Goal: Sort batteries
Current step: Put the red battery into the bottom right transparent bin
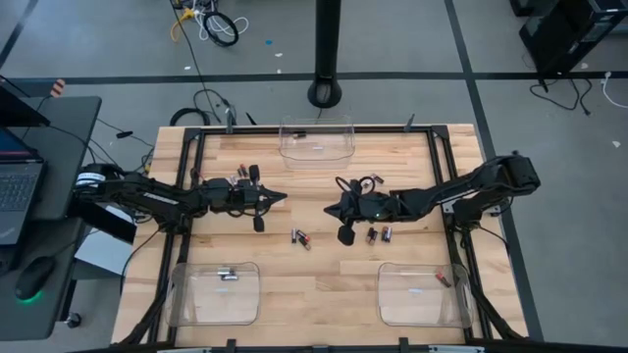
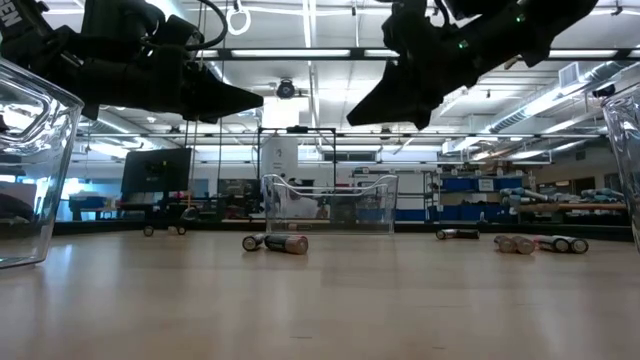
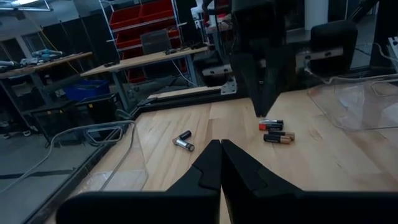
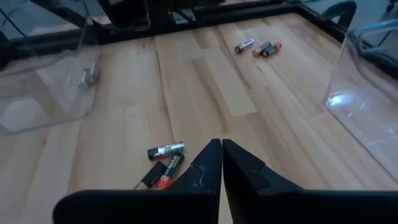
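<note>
From above, your right gripper [image 1: 332, 209] hangs at table centre, jaws together and empty; a battery trio [image 1: 300, 237] lies at its seven o'clock. Left gripper [image 1: 281, 197] is likewise closed.

In the right wrist view, the three cells [image 4: 163, 162] lie together; descending closed could scatter them or pinch more than one.

Left arm: reaches in from the table's left edge toward the centre, raised off the surface. Left gripper [image 1: 284, 198]: fingers [image 3: 208, 163] pressed together, empty. Right arm: reaches in from the right edge, likewise raised. Right gripper [image 1: 327, 210]: fingers [image 4: 209, 158] together, empty, facing the left one.
</note>
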`<state>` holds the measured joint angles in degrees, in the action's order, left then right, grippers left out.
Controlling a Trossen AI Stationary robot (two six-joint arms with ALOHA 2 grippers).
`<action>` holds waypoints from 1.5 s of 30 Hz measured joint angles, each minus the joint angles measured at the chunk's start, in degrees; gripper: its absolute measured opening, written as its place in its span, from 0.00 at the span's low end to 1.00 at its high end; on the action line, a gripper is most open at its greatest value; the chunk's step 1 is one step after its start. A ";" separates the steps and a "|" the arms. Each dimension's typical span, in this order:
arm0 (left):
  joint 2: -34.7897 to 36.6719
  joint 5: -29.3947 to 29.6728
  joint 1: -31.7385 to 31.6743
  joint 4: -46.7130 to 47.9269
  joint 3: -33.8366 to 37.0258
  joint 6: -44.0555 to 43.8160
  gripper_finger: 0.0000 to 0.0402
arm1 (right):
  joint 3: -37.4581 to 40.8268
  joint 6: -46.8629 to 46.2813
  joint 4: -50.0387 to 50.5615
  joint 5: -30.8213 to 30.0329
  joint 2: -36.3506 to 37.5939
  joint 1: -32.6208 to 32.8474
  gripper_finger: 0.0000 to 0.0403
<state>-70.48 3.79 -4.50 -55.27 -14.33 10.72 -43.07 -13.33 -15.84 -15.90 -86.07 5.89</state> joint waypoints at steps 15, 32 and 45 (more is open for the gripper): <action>0.00 0.02 -0.02 -0.01 0.00 -0.04 0.03 | -0.02 0.53 0.87 0.08 0.47 -0.02 0.05; 0.00 0.05 0.01 -0.68 0.00 0.61 0.03 | -1.16 1.15 -2.40 2.04 -1.04 -0.06 0.07; 0.00 0.07 -0.02 -0.61 0.00 0.59 0.03 | -3.51 2.95 -2.29 2.03 -1.04 -0.06 0.16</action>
<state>-70.48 3.86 -4.51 -55.88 -14.33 11.31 -46.59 -10.38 -18.13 -13.87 -87.11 5.82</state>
